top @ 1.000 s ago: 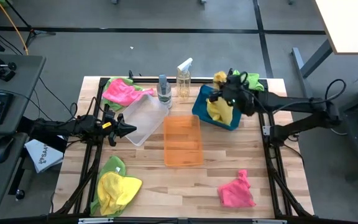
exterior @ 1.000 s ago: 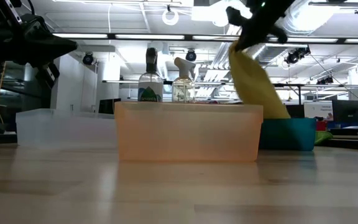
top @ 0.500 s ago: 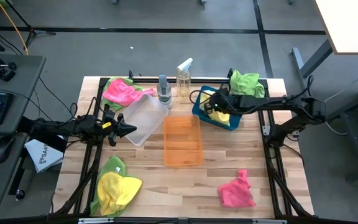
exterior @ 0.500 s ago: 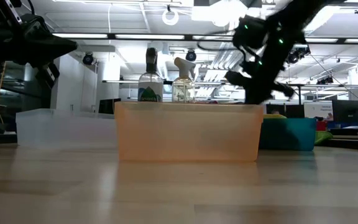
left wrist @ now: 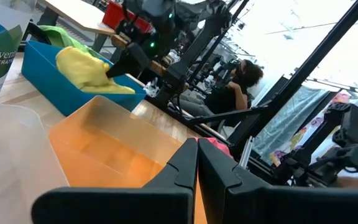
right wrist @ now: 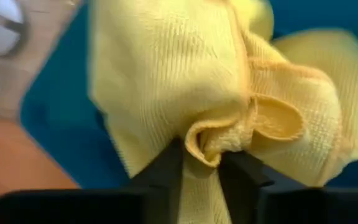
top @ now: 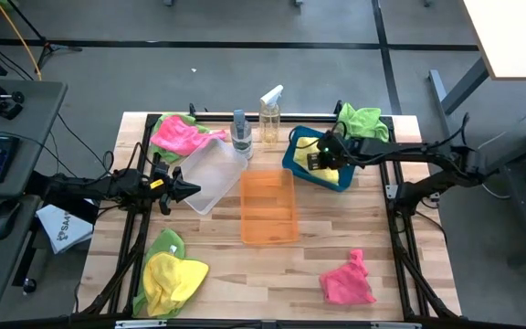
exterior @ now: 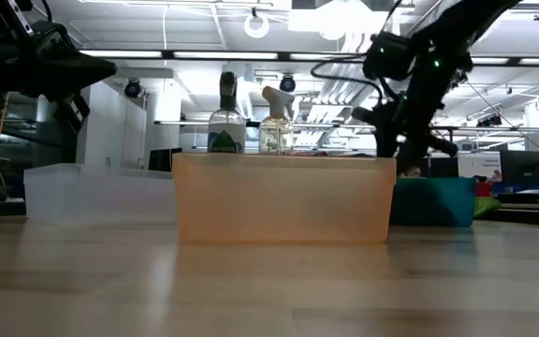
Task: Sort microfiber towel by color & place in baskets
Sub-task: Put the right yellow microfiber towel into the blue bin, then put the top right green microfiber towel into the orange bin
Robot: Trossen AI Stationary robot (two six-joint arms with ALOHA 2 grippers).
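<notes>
right wrist view, filling the frame: the right gripper (right wrist: 201, 162) has its jaws parted only narrowly, with a fold of the yellow towel (right wrist: 229, 106) pinched between them, the cloth already lying in the blue basket (top: 295, 163) at upper right of centre in the high view. the step in hand looks like releasing this yellow towel; next the jaws need to open wider and lift clear before another cloth is fetched. the left gripper (top: 188, 189) waits shut and empty at the left, beside the clear basket (top: 210, 171).

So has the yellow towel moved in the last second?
Yes. The yellow towel dropped from hanging above the blue basket down into it.
</notes>
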